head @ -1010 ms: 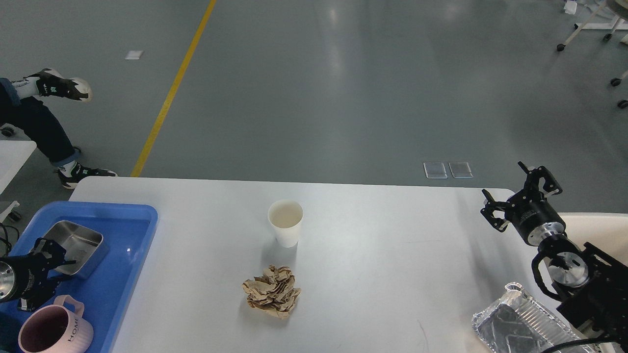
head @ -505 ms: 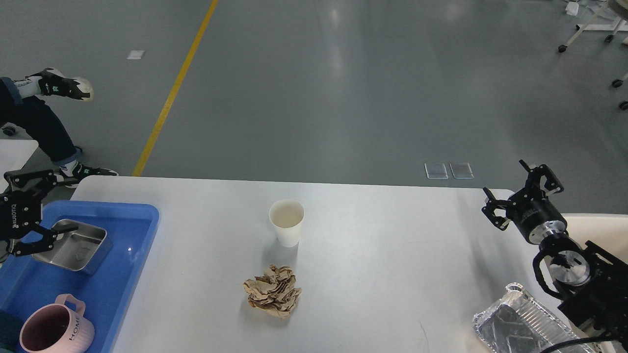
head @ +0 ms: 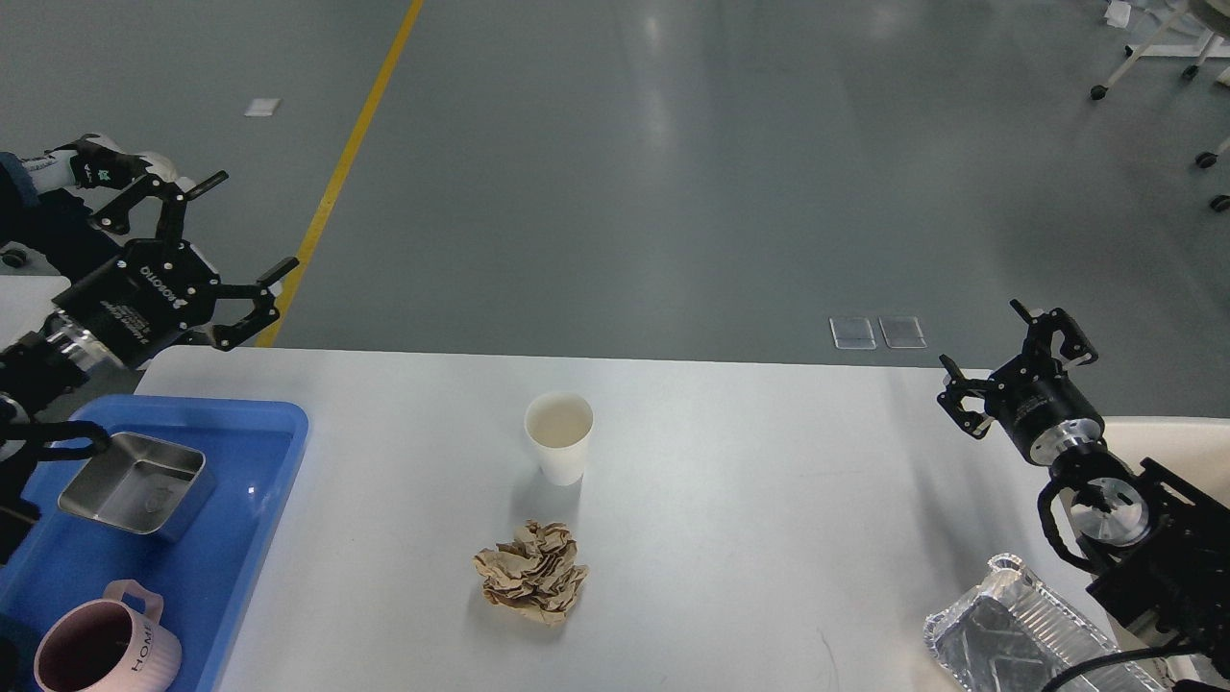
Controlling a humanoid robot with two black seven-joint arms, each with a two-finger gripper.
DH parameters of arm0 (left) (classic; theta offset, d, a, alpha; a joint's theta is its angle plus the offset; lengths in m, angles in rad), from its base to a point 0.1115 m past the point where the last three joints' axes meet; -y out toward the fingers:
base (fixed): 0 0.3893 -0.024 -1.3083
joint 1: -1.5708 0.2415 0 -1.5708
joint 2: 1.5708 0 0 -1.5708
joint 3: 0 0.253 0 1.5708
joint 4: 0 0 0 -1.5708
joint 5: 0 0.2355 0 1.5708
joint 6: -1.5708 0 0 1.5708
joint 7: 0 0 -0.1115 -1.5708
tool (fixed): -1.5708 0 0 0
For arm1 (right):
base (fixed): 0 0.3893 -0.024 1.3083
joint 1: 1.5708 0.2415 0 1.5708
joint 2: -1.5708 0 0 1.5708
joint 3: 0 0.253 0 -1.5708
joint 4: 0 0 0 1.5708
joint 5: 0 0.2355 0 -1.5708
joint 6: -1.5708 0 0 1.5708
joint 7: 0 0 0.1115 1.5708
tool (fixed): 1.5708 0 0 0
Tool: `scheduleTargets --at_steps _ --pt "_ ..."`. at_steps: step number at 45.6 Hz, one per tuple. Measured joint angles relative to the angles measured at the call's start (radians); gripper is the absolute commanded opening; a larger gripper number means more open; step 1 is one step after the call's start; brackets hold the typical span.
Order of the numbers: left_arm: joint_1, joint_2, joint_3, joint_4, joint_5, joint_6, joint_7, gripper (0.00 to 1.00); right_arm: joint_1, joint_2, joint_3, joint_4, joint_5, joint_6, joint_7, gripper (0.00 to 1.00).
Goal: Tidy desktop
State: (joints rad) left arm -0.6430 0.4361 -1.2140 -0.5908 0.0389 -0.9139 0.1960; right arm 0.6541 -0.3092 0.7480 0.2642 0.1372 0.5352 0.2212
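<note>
The desktop (head: 769,519) is a wide white-grey tabletop. On it stand a white paper cup (head: 559,437), upright near the middle, and a crumpled brown paper ball (head: 531,572) in front of it. My left gripper (head: 231,226) is open and empty, raised above the desk's far left corner. My right gripper (head: 1009,346) is open and empty, above the desk's far right corner.
A blue tray (head: 240,538) at the left holds a steel box (head: 135,485) and a pink mug (head: 96,649). A foil tray (head: 1019,639) lies at the front right. A beige bin (head: 1168,442) stands at the right edge. A seated person's legs (head: 58,231) are at far left.
My left gripper has risen from over the blue tray and swung up and right to the desk's far left corner, staying open. My right gripper shifted slightly up.
</note>
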Motion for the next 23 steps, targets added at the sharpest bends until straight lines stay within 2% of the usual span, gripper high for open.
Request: scheduleTargets --at_steps 9,23 --pt "0.063 -0.195 -0.244 0.0 -0.083 0.118 0.015 0.98 0.028 0.003 -0.039 0.006 -0.023 -0.005 -0.001 1.0" --pt "0.073 -0.302 -0.412 0.011 -0.139 0.167 0.02 0.98 0.024 0.001 -0.042 0.005 -0.025 0.004 0.001 1.0"
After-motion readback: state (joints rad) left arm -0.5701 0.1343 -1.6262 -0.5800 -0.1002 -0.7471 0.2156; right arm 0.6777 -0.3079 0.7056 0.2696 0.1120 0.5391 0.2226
